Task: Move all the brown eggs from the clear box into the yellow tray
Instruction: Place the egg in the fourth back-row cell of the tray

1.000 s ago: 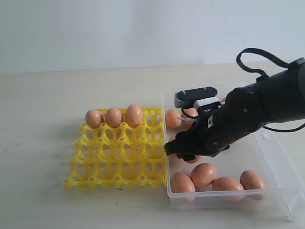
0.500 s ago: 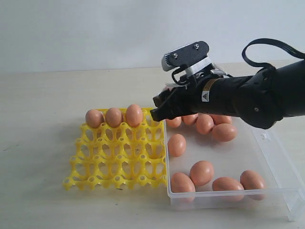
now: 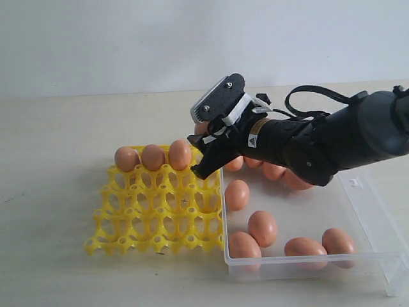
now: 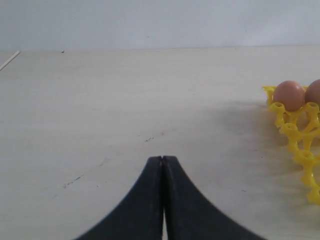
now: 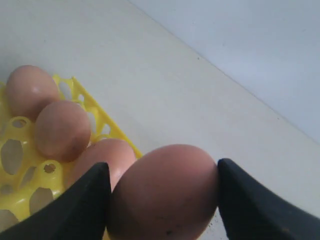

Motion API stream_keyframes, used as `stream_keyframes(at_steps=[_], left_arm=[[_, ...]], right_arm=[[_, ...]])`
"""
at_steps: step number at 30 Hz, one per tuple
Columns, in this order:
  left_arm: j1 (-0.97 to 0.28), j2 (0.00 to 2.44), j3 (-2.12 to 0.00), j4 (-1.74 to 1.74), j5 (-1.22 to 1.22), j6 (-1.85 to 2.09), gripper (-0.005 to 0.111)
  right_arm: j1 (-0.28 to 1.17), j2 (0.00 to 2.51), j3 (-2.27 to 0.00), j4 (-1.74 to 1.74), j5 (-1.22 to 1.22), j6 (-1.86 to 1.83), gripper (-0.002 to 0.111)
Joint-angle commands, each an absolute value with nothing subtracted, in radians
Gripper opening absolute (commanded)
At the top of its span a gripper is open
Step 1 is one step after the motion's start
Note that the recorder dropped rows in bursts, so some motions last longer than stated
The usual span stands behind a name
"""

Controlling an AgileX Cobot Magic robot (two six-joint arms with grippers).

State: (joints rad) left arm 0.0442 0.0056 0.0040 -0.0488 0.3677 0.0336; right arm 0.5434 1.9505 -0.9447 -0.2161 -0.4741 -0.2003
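Note:
The yellow tray [image 3: 153,219] lies left of the clear box [image 3: 364,217]. Three brown eggs [image 3: 152,157] fill the tray's far row, leaving its right-hand cup bare. My right gripper [image 3: 201,163] hangs over that far right corner, shut on a brown egg [image 5: 165,192] held between both fingers [image 5: 87,205]. The same three tray eggs [image 5: 62,130] show just beyond it. Several more eggs [image 3: 262,228] lie loose in the box, some hidden behind the arm. My left gripper [image 4: 162,159] is shut and holds nothing, well above bare table beside the tray's edge [image 4: 300,145].
The right arm [image 3: 332,144] stretches across the far half of the box. Pale tabletop [image 3: 57,192] surrounds tray and box, with a white wall behind. The box's small clasp [image 3: 355,183] sits on its right rim.
My right gripper rose out of the box with an egg and swung left to the tray's far right corner. One loose egg in the box shifted slightly.

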Motion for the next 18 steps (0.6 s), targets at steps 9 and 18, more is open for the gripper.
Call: stream_keyframes(at_steps=[9, 18], left_arm=[[0.039, 0.0, 0.0, -0.054, 0.354, 0.028, 0.0], [0.039, 0.0, 0.0, -0.054, 0.354, 0.028, 0.0]], right_arm=[[0.541, 2.038, -0.996, -0.209, -0.491, -0.353, 0.0], [0.541, 2.039, -0.996, -0.198, -0.486, -0.367, 0.006]])
